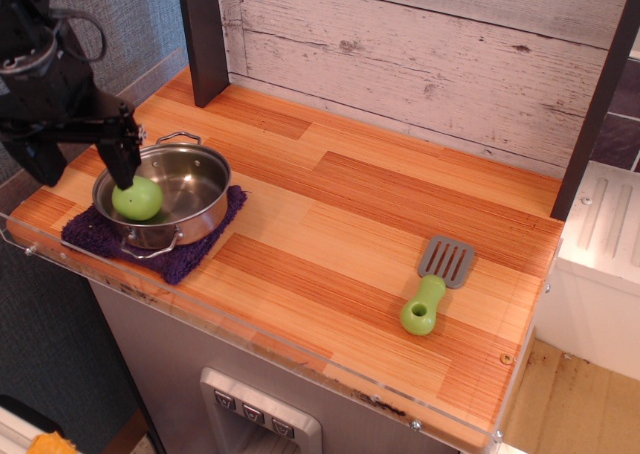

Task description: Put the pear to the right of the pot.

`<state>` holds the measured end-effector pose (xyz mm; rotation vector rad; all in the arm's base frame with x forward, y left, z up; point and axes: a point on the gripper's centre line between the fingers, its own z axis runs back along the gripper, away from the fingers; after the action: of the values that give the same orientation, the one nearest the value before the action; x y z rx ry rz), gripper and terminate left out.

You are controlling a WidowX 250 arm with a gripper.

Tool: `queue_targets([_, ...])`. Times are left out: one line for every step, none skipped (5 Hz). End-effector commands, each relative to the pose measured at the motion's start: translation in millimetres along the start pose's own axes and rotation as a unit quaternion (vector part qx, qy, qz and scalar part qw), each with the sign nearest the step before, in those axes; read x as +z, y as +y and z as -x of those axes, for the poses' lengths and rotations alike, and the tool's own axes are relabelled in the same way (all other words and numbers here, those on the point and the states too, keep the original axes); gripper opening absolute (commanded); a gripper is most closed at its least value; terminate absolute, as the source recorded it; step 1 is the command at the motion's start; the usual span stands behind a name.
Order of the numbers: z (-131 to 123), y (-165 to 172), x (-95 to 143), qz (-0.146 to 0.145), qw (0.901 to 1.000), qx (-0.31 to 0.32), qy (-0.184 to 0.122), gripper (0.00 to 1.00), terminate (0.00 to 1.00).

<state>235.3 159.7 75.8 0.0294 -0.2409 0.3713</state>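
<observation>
Green pear sits in the pot; the claw hangs wide open.
</observation>
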Motion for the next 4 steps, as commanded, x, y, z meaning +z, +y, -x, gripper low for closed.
queue_targets([-23, -27, 6, 0.0, 0.9991, -0.039, -0.014, 1.0, 0.0])
queue_targets([-20, -36, 1, -0.006, 0.9986, -0.051, -0.01, 1.0, 0.0])
queue_targets([-16, -41, -7, -0.012, 0.9979, -0.063, -0.001, 1.0, 0.0])
queue_targets([-11, -42, -21, -0.017, 0.997, -0.072, 0.021, 1.0, 0.0])
